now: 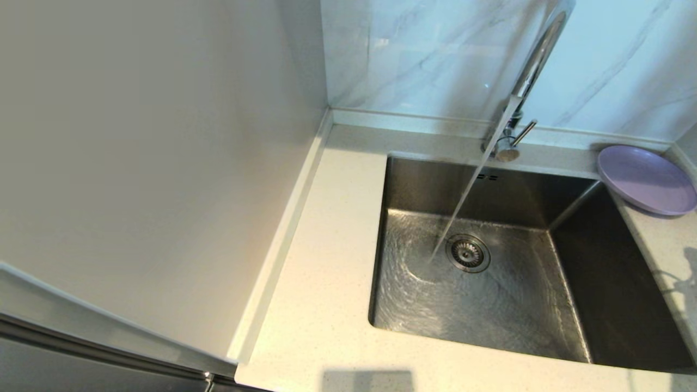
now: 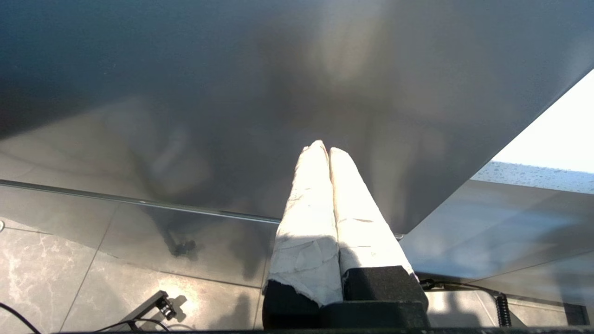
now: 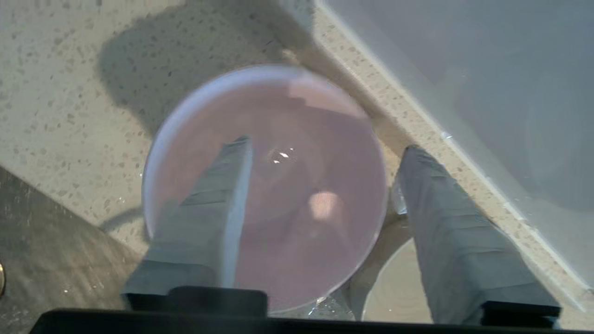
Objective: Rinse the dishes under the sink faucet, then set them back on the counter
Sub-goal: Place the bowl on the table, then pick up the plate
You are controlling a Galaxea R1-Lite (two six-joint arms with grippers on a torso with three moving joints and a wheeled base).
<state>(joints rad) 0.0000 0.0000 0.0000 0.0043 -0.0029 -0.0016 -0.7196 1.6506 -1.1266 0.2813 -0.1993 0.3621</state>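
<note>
Taking the sink (image 1: 512, 190) as the landmark and moving from its left to its right: the left gripper (image 2: 325, 150) is parked well to the left of the sink and above counter level, facing a grey panel with floor tiles beneath it, its two white-wrapped fingers pressed together on nothing. The counter (image 1: 321, 261) runs bare along the sink's left rim. At the sink's back edge stands the sink faucet (image 1: 525, 87), and it is running: a stream falls slantwise into the basin and lands just left of the drain (image 1: 467, 253), spreading ripples across the floor. On the counter at the sink's back right corner lies the lavender plate (image 1: 648, 177), its edge slightly overhanging the rim. Further right, outside the head view, the right gripper (image 3: 320, 153) hangs over the pink dish (image 3: 297, 120), which sits on the speckled counter beside the sink's right rim and close to the raised edge strip; its jaws stand wide apart, one finger over the dish's inside and the other outside its rim, nothing yet gripped. The step in hand looks like picking this dish up. To do it well, lower until the rim sits well between the pads, then close firmly, since wet smooth plastic may slip. Lift clear of the rim before swinging left toward the stream.
</note>
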